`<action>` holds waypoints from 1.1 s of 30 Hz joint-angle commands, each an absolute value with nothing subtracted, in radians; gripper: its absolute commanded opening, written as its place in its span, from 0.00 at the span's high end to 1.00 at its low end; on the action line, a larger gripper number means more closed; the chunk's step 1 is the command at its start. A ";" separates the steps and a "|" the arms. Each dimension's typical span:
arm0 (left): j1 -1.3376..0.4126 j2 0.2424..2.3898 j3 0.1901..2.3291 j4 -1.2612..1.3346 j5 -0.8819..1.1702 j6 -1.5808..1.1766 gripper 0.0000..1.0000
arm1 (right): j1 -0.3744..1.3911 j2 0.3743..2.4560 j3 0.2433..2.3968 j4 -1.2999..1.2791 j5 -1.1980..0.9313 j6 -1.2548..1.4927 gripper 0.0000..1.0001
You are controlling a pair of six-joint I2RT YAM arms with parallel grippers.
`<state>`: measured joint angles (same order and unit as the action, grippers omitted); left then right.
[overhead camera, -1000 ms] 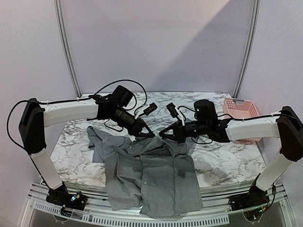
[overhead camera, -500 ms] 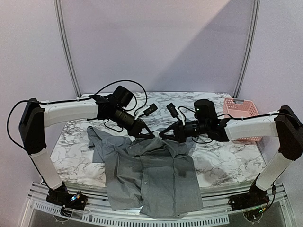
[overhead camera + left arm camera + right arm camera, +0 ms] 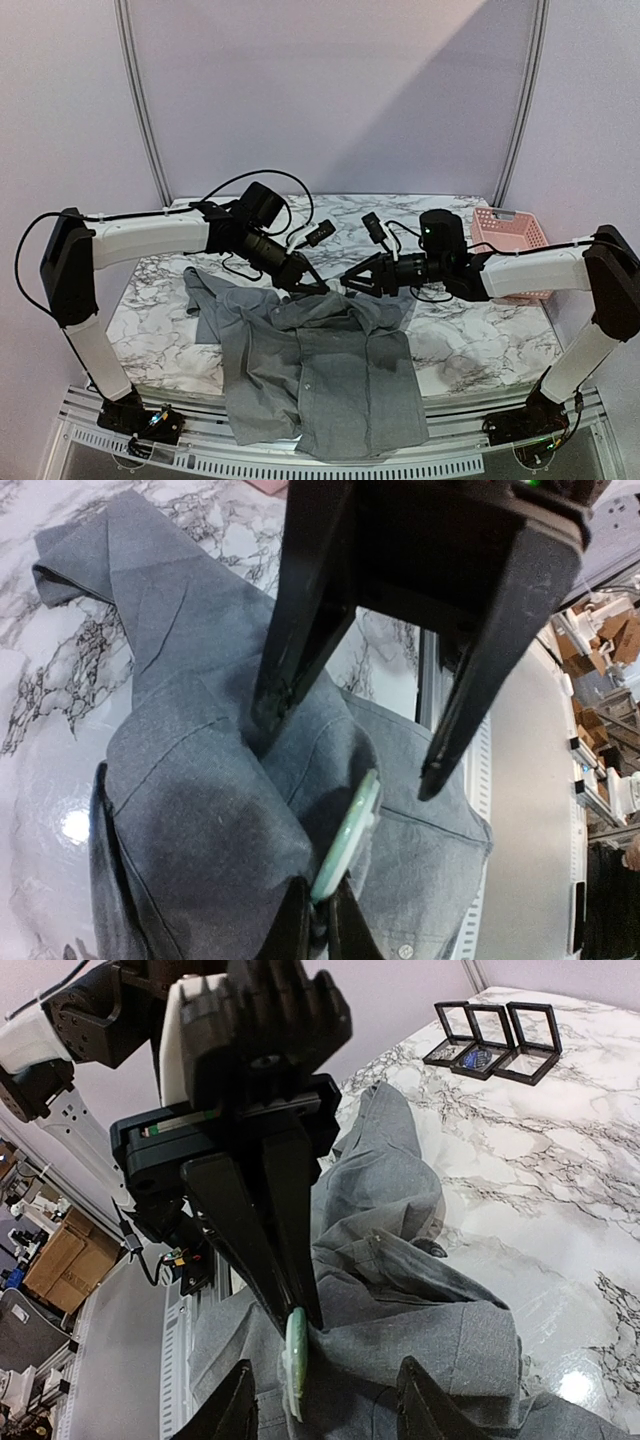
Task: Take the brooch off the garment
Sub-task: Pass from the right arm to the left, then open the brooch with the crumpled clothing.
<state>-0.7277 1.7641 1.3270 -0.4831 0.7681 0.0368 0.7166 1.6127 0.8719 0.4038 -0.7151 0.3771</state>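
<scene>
The grey garment [image 3: 330, 370] lies over the table's near edge, its collar bunched and lifted between the arms. A pale green round brooch [image 3: 348, 835] stands edge-on at the collar fabric [image 3: 190, 810]. My left gripper [image 3: 312, 920] is shut, pinching the brooch's upper edge together with the cloth. In the right wrist view the brooch [image 3: 295, 1360] hangs just below the left fingertips [image 3: 300, 1305]. My right gripper [image 3: 330, 1410] is open, its jaws spread either side of the brooch without touching it. From above, the left gripper [image 3: 322, 289] and right gripper [image 3: 350, 281] meet tip to tip, and the brooch shows between them.
A pink basket [image 3: 508, 232] stands at the back right of the marble table [image 3: 160, 320]. Three black-framed display boxes [image 3: 490, 1035] sit at the far side. Cables loop over both wrists. The garment's hem hangs over the front rail [image 3: 330, 455].
My right gripper's jaws have spread from shut to open and the wrist drew back slightly to the right. The left gripper kept its pinch and place.
</scene>
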 commanded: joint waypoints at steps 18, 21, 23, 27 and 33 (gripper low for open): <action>-0.698 1.799 1.327 -0.418 0.765 -0.054 1.00 | 0.757 1.632 0.857 0.417 -0.643 0.399 0.54; -0.697 1.795 1.325 -0.414 0.761 -0.055 1.00 | 0.758 1.647 0.859 0.425 -0.647 0.403 0.55; -0.697 1.795 1.324 -0.413 0.761 -0.056 1.00 | 0.759 1.659 0.859 0.423 -0.648 0.403 0.55; -0.698 1.796 1.324 -0.411 0.762 -0.057 1.00 | 0.760 1.667 0.859 0.415 -0.646 0.401 0.56; -0.697 1.795 1.325 -0.412 0.762 -0.057 1.00 | 0.762 1.673 0.859 0.417 -0.642 0.401 0.59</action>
<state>-0.7067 1.7927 1.3270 -0.4305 0.7525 -0.0547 0.7536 1.6531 0.8700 0.4126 -0.6586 0.3996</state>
